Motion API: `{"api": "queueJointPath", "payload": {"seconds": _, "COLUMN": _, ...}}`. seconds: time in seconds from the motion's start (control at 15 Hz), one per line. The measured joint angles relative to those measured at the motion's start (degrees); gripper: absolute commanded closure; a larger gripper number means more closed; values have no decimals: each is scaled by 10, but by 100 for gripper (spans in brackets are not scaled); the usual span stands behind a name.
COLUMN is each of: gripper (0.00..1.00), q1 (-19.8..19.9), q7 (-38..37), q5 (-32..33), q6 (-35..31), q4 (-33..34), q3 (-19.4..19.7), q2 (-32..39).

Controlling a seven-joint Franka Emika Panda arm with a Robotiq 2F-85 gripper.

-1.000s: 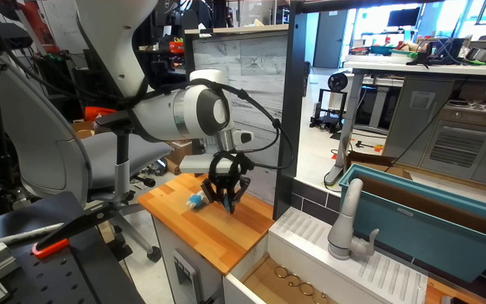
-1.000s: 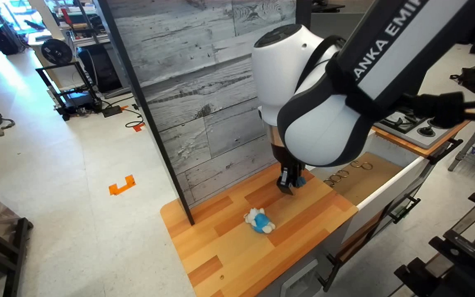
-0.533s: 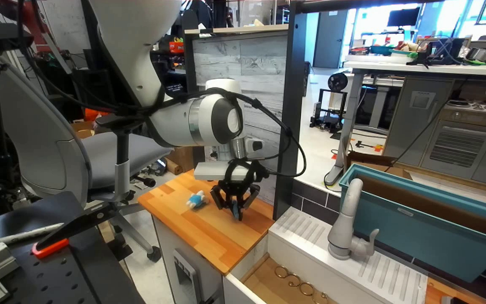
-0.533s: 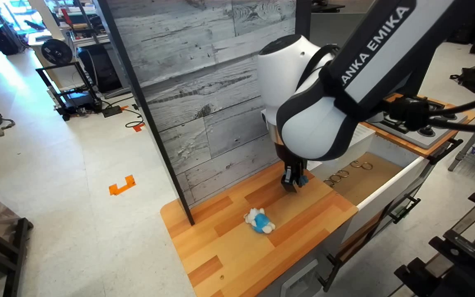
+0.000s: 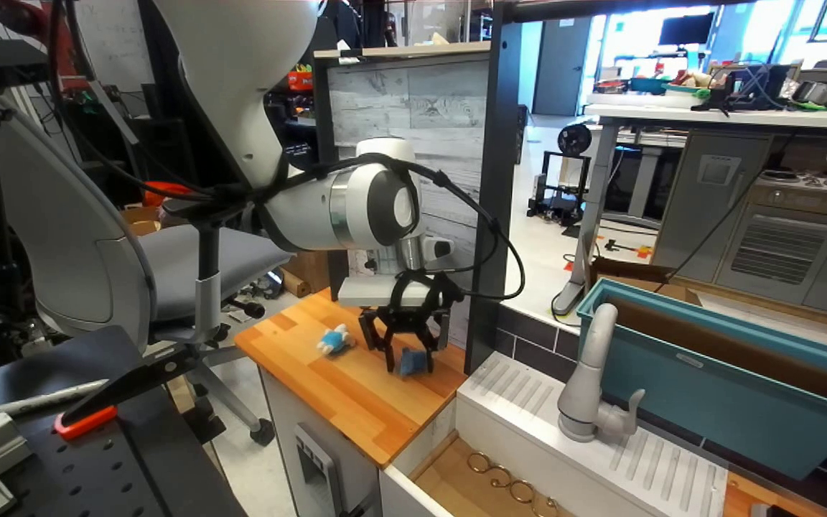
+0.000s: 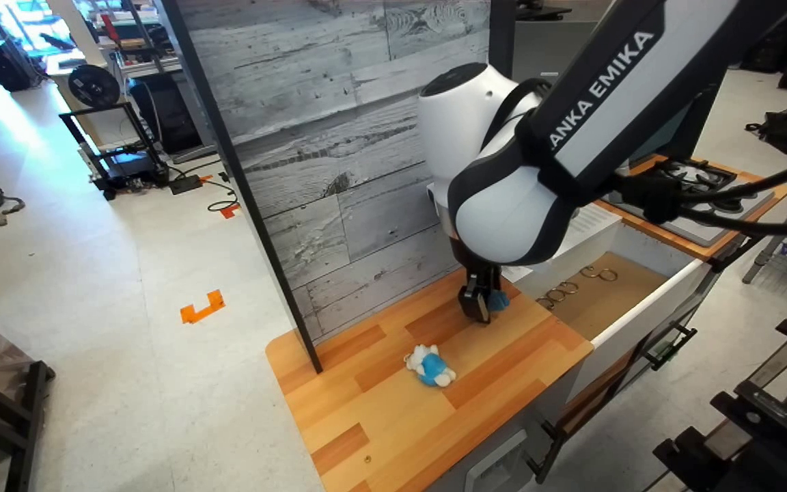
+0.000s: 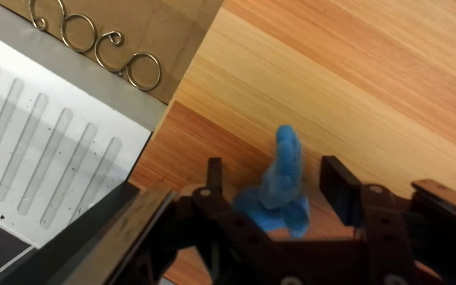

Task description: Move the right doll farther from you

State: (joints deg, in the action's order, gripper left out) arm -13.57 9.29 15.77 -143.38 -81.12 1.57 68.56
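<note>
The gripper (image 5: 410, 365) points downward at the wooden counter (image 6: 393, 424) with its two fingers (image 7: 341, 190) spread apart, holding nothing; the blue doll (image 7: 285, 176) is located between them, low at the counter surface, with a gap visible beside each fingertip in the wrist view. Above the gripper, the end section of the arm (image 6: 598, 109) stands near vertical beside the gray plank panel (image 6: 339, 147), while the upper section slopes down to it in both exterior views. The white-and-blue toy (image 6: 431, 367) lies on the counter, apart from the gripper.
</note>
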Motion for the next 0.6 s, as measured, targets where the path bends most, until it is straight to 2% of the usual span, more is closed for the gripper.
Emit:
{"api": "queueJointPath", "payload": {"seconds": 0.27, "gripper": 0, "q1": -5, "q7": 0, "q5": 12, "q6": -4, "q4": -20, "q3": -1, "q2": -18}}
{"api": "queueJointPath", "payload": {"seconds": 0.6, "gripper": 0, "q1": -14, "q7": -8, "q5": 13, "q6": -25, "q4": -127, "q3": -15, "q2": -108}}
